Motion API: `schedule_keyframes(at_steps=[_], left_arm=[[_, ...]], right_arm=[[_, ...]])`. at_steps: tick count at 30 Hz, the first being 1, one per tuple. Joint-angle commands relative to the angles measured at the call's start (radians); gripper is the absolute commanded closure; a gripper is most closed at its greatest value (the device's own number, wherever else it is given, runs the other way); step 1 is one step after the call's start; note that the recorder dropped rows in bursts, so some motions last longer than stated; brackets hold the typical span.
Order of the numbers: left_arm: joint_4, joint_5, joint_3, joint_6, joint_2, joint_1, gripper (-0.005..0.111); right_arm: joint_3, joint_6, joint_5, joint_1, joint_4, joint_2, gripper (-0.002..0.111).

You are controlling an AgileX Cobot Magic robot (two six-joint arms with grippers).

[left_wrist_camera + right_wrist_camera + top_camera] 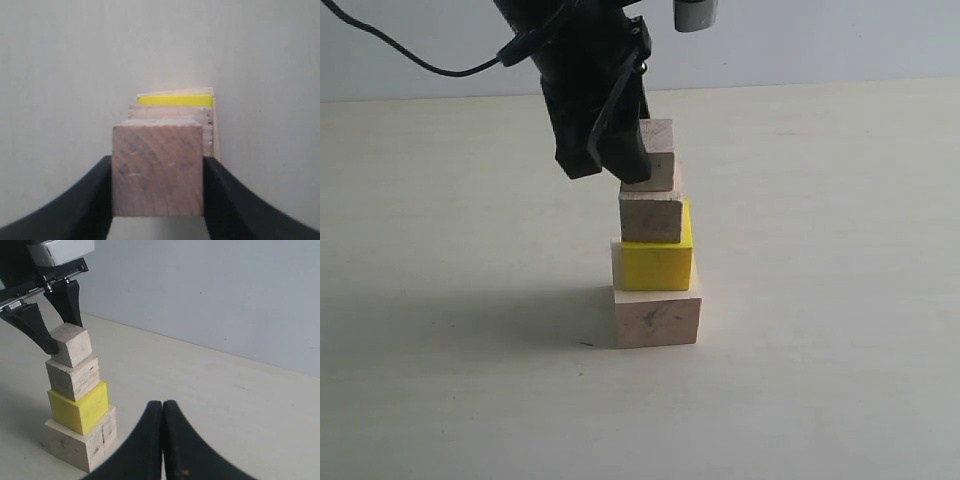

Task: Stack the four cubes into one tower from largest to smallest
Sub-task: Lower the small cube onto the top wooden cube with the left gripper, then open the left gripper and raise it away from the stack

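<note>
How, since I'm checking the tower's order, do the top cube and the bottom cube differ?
The top cube is the smallest in the stack; the bottom cube is the largest. The top cube sits between the fingers of the left gripper, while the bottom cube stands free of any gripper. The top cube rests on the medium wood cube; the bottom cube rests on the table. Both are pale bare wood.

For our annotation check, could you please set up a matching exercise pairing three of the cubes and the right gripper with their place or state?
1. large wood cube
2. yellow cube
3. small wood cube
4. right gripper

a. jaws shut
b. top layer
c. bottom layer
d. second from bottom

Pairs: 1-c, 2-d, 3-b, 4-a
</note>
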Motion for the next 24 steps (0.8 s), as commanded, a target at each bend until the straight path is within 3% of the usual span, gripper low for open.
schedule_keyframes(at_steps=[1,24], left_arm=[[0.009,-0.001,0.006,0.004,-0.013,0.001,0.05],[-0.015,-0.001,-0.042,0.023,-0.05,0.001,0.046]], right_arm=[[0.004,0.003,-0.013,-0.001,0.0,-0.004,0.108],[0.004,0.003,-0.013,-0.001,0.0,-0.004,0.108]])
